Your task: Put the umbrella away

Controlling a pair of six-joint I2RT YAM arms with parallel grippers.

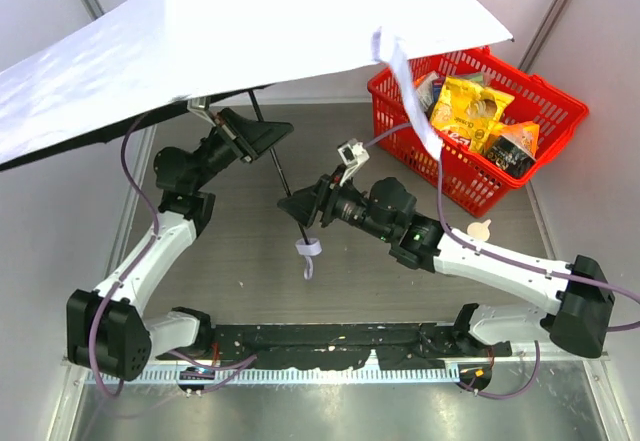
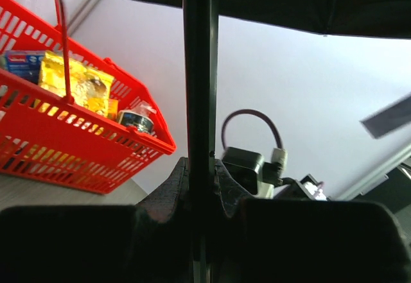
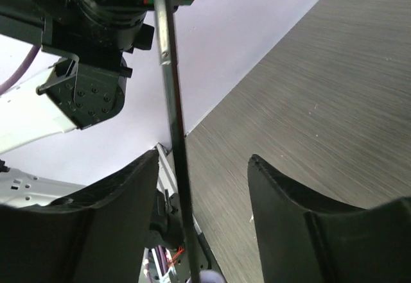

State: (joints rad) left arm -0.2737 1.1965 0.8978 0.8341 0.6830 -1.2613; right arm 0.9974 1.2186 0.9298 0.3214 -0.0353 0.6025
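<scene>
Overhead, an open umbrella (image 1: 250,31) spreads its pale canopy from the far left corner of the desk (image 1: 240,271) across to a red basket (image 1: 470,189) of snack packets (image 1: 470,111) at the far right corner. The thin black shaft (image 1: 272,158) slants down toward the middle of the desk and ends in a small pale handle (image 1: 308,248) with a loop strap. The left gripper (image 1: 262,139) meets the shaft high up, just under the canopy. The right gripper (image 1: 298,204) sits lower, just above the handle.

Only this overhead view takes in much of the canopy, the handle and both arms at once. It does not settle how the jaws stand.

The left wrist camera does: that gripper's jaws are narrow, pinched on the shaft, which rises straight up the picture to the canopy's dark underside. The same view shows the basket side-on, its packets behind the red mesh.

The right wrist camera shows its own fingers (image 3: 122,206) standing wide with the shaft running between them. The shaft lies nearer the finger on the picture's left, and whether it touches that finger cannot be told. Bare grey desk fills the right of that view, and the left arm's gripper sits at the top, around the shaft.
</scene>
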